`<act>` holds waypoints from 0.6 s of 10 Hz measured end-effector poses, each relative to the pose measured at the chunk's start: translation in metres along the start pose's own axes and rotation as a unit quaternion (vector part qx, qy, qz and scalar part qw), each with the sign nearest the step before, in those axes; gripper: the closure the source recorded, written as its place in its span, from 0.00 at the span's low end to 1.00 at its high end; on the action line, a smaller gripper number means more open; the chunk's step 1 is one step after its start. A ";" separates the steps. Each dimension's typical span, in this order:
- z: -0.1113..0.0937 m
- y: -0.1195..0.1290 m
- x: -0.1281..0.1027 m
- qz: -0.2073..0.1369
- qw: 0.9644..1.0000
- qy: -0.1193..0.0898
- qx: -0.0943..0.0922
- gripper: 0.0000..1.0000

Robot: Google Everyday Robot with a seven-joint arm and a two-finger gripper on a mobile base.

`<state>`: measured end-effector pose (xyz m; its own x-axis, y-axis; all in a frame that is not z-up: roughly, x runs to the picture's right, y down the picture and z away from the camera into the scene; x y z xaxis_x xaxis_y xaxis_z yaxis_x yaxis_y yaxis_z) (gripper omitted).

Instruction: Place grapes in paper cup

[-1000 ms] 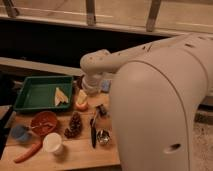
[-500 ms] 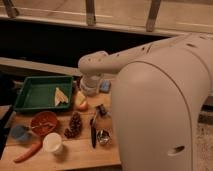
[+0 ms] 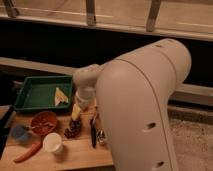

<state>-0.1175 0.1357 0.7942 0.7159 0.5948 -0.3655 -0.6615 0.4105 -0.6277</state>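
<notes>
The grapes (image 3: 73,128) are a dark reddish-purple bunch lying on the wooden table (image 3: 75,157), near its middle. The white paper cup (image 3: 52,143) stands upright just left of and in front of them, with its mouth facing up. My white arm bends at a round joint (image 3: 85,80) and reaches down. My gripper (image 3: 84,107) hangs at its end, just behind and above the grapes, next to a round orange-yellow fruit (image 3: 75,113). It is mostly hidden by the wrist and holds nothing that I can see.
A green tray (image 3: 35,95) with a yellow piece (image 3: 61,96) sits at the back left. A red bowl (image 3: 44,122), a small blue cup (image 3: 20,133) and an orange carrot (image 3: 27,151) lie left. A dark long object (image 3: 93,132) and a shiny metal cup (image 3: 101,138) are right of the grapes.
The arm's joint and wrist have moved down and a little left, closer to the things on the table. The grapes and the cup have not moved.
</notes>
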 end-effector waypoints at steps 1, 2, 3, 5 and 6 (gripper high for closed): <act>0.015 0.009 0.002 -0.003 1.000 0.003 -0.010 0.23; 0.029 0.018 0.003 -0.005 1.000 0.002 -0.020 0.23; 0.037 0.023 0.002 -0.005 1.000 -0.001 -0.029 0.23; 0.048 0.023 -0.005 -0.004 0.999 -0.006 -0.043 0.23; 0.053 0.025 -0.008 -0.006 0.999 -0.006 -0.047 0.23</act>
<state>-0.1522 0.1778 0.8178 0.7204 0.5989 -0.3497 -0.6287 0.3511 -0.6939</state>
